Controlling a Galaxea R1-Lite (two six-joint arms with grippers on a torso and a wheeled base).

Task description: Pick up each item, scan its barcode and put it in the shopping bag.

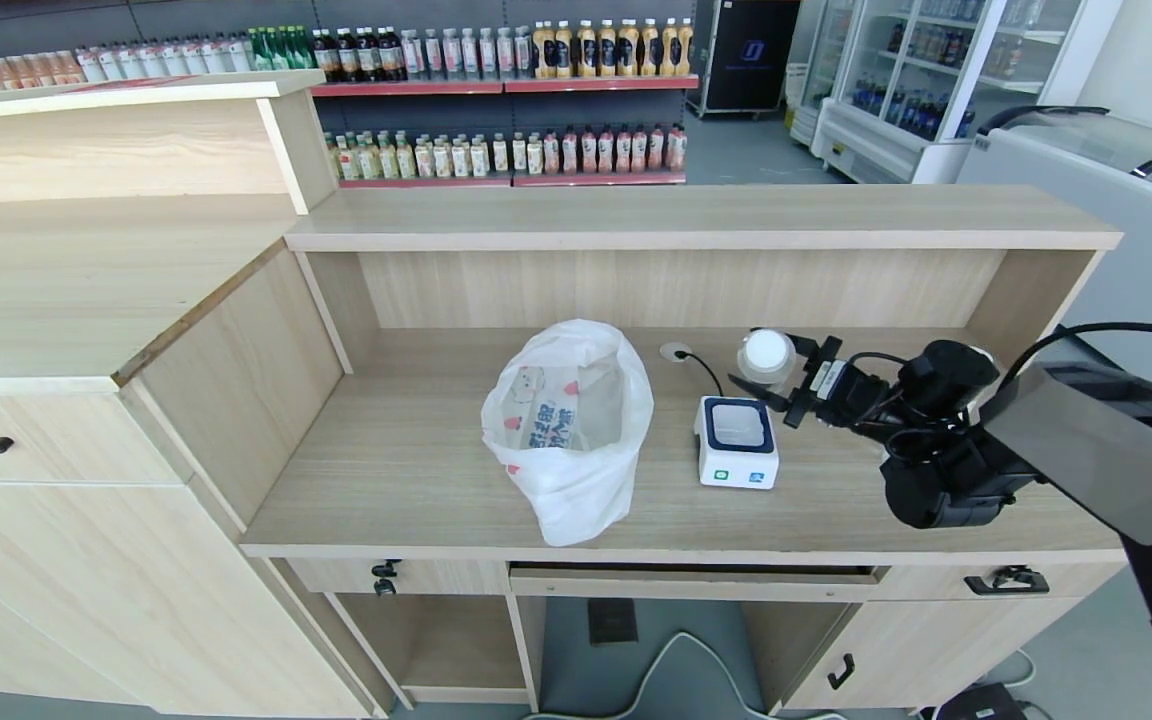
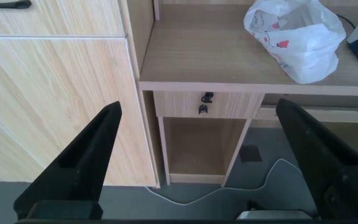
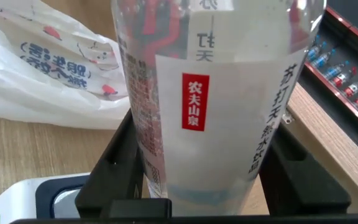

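**Scan step: bottle at scanner**

R gripper (image 1: 776, 378) is clamped on the bottle (image 1: 766, 352), held near the far-right corner of the scanner (image 1: 736, 440). The shopping bag (image 1: 566, 430) sits to the left. To scan well: turn barcode side square to the scanner window and hold steady w/o slackening grip. Bottle's long axis looks roughly upright, 1 white round end up; cap or base, can't tell. L gripper (image 2: 199, 106) is spread wide, low at near left, holding nothing.

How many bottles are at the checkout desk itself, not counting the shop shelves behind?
1. The bottle is held in the right gripper, close by the scanner, to the robot's right of the shopping bag. More could be hidden inside the bag.
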